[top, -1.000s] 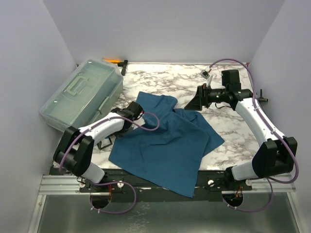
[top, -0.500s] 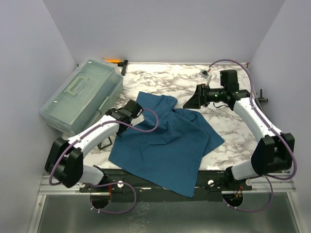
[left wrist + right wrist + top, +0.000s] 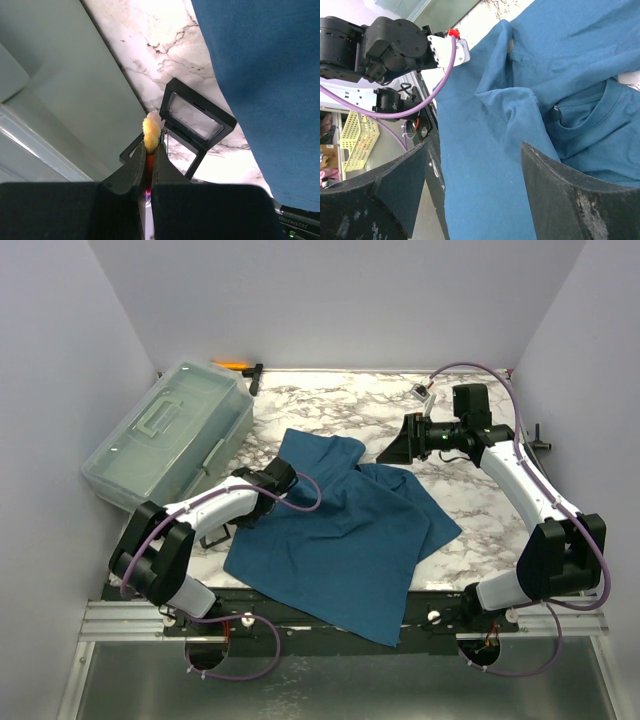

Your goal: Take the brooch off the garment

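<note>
The marble table [image 3: 350, 400] carries a dark blue T-shirt [image 3: 340, 530] spread loosely across its middle, with one corner hanging over the near edge. It lies slack because neither arm is gripping it. A pale green plastic box [image 3: 165, 435] sits off the shirt's left side, leaving a strip of bare marble between them. The right gripper [image 3: 475, 150] hangs above the shirt's far right part near the collar, its fingers spread wide and empty. It looks parked out of the way rather than working. The left gripper [image 3: 150, 152] is just past the shirt's left edge, its fingers clenched on the brooch [image 3: 151, 132], whose yellow and orange tuft sticks out beyond the tips. The brooch is therefore clear of the cloth, and the removal itself seems done. A small black framed case [image 3: 195, 117] lies open on the marble strip just left of the shirt, directly beyond the pinched brooch, so it is probably where the brooch will go. The overhead camera shows how the shirt, box and both arms are laid out, but it does not show the brooch at all. Only the left wrist camera shows the brooch and the grip on it. The right wrist camera adds the shirt's neckline and folds.
</note>
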